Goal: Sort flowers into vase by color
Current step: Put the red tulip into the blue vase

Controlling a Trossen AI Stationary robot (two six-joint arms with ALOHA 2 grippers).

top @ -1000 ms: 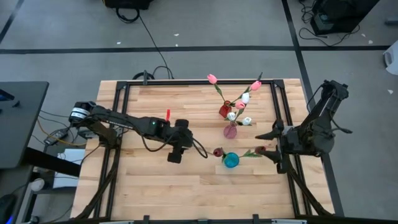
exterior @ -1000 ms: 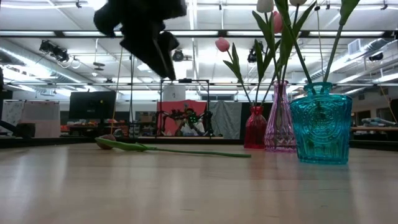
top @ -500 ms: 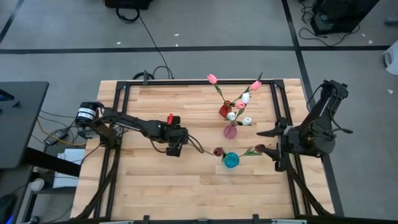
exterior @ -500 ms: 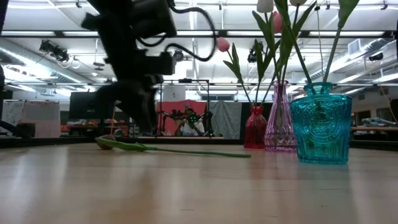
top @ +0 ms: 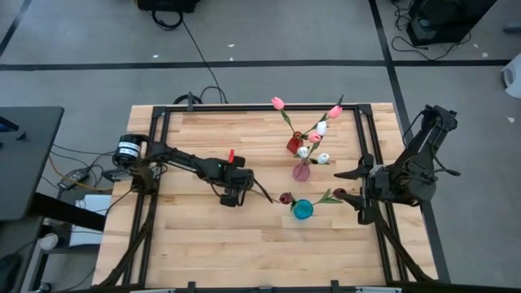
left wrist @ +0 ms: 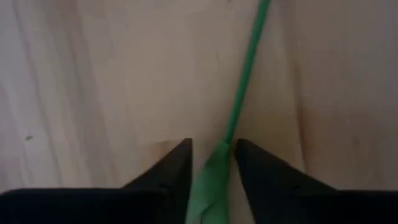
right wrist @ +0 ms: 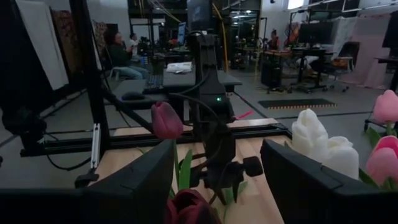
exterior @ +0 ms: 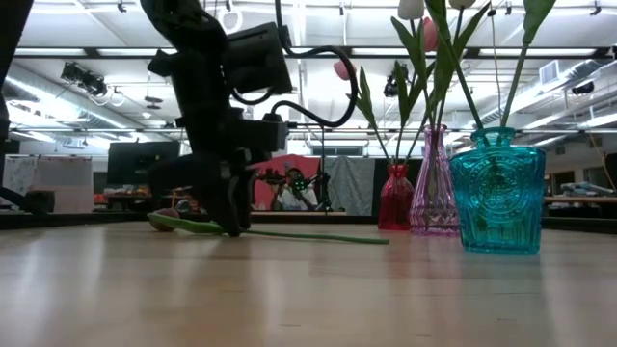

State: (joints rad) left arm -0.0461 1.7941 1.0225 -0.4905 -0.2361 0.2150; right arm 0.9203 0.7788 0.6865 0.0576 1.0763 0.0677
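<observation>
Left gripper (left wrist: 212, 155) drops onto the stem (left wrist: 239, 99) at table (top: 203, 244) centre, fingers half-closed around it; eight flowers already in vases at 3 o'clock.

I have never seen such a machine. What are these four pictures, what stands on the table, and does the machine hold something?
These are two robot arms at a wooden table, each ending in a two-finger gripper. One picture looks down from above, one looks level across the table top, and two come from cameras on the arms' wrists.

Three small glass vases stand together: a red vase, a pink vase and a teal vase, with artificial tulips in them.

One flower lies flat on the wood. The left gripper is down at the table with its fingers on either side of the green stem; the grip does not look finished.

The right gripper waits open near the right edge, holding nothing.
</observation>
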